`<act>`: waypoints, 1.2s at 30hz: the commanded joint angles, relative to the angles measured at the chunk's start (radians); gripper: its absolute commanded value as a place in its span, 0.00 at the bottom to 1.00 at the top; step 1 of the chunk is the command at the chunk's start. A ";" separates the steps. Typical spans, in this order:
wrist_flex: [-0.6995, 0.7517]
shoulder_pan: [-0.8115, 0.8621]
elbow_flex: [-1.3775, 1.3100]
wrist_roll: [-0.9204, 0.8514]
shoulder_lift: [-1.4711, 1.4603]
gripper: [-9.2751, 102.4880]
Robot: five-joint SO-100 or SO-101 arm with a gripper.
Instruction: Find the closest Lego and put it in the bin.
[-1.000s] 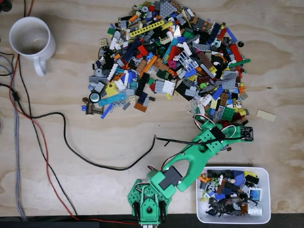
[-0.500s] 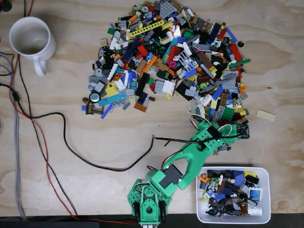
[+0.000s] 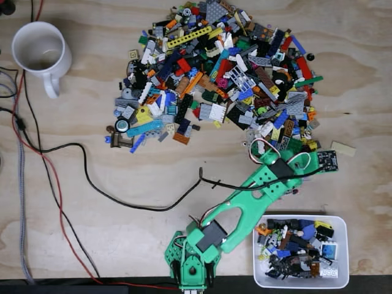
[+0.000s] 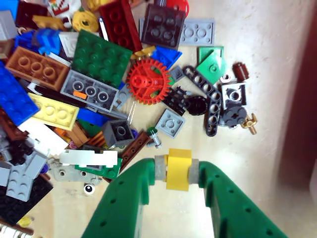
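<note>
In the wrist view my green gripper [image 4: 178, 171] is shut on a small yellow Lego piece [image 4: 179, 157], which is pinched between grey pads well above the wood. The edge of the Lego pile [image 4: 99, 74] lies right ahead, with a red gear [image 4: 146, 80] in it. In the fixed view my green arm [image 3: 257, 187] reaches from the bottom edge up to the lower right rim of the pile [image 3: 220, 73]. The white bin [image 3: 345, 257], holding several bricks, sits below and to the right of the gripper end.
In the fixed view a white mug [image 3: 40, 52] stands at the top left. Black and red cables [image 3: 79, 177] run across the left side and towards the arm. A loose tan plate [image 3: 343, 148] lies right of the pile. Bare wood separates pile and bin.
The arm has stretched out, its end moving up and to the right, off the table at the pile's lower right edge. The black cable shifted slightly with it.
</note>
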 commanded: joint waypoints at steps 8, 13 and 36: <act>-0.009 0.534 -0.011 -0.299 0.209 0.10; -0.037 0.630 0.075 -0.367 0.282 0.10; -0.426 -0.141 0.471 -0.650 0.692 0.26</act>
